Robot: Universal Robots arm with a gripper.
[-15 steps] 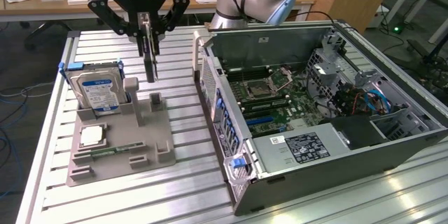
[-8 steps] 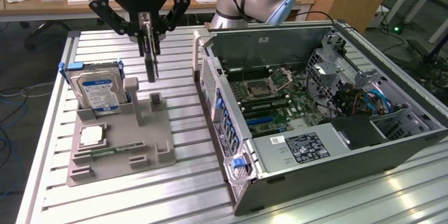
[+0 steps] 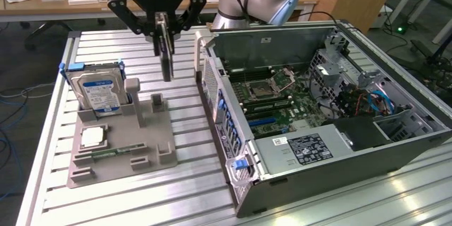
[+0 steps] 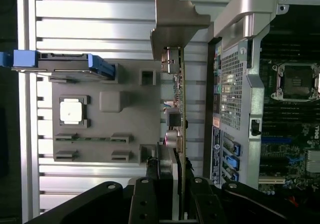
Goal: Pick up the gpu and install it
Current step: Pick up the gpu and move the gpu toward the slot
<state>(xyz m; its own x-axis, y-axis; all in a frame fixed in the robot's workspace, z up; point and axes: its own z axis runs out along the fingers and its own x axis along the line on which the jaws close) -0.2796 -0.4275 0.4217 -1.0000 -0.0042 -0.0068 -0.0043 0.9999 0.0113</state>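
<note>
Handling comes first: the gpu [image 3: 166,59], a thin flat dark circuit card seen edge-on, hangs upright from the black gripper [image 3: 163,27], whose jaws are closed on its upper edge. It sits in the air above the grey moulded holder tray [image 3: 141,138], clear of it. I judge it light and stiff but fragile, with exposed components on its faces; the bare board edge, or the silver metal end bracket [image 4: 176,18], looks the safest place to grip, away from the contact edge. A narrow pinch like this could let it swing or twist. To the exterior view's left stands the silver hard drive with blue-white label [image 3: 99,91] in blue rails. To the exterior view's right, near the card, rises the perforated rear wall of the open grey computer case [image 3: 211,86], which stands between the card and the dark motherboard [image 3: 282,96]. All rest on the slatted aluminium surface [image 3: 177,194]
</note>
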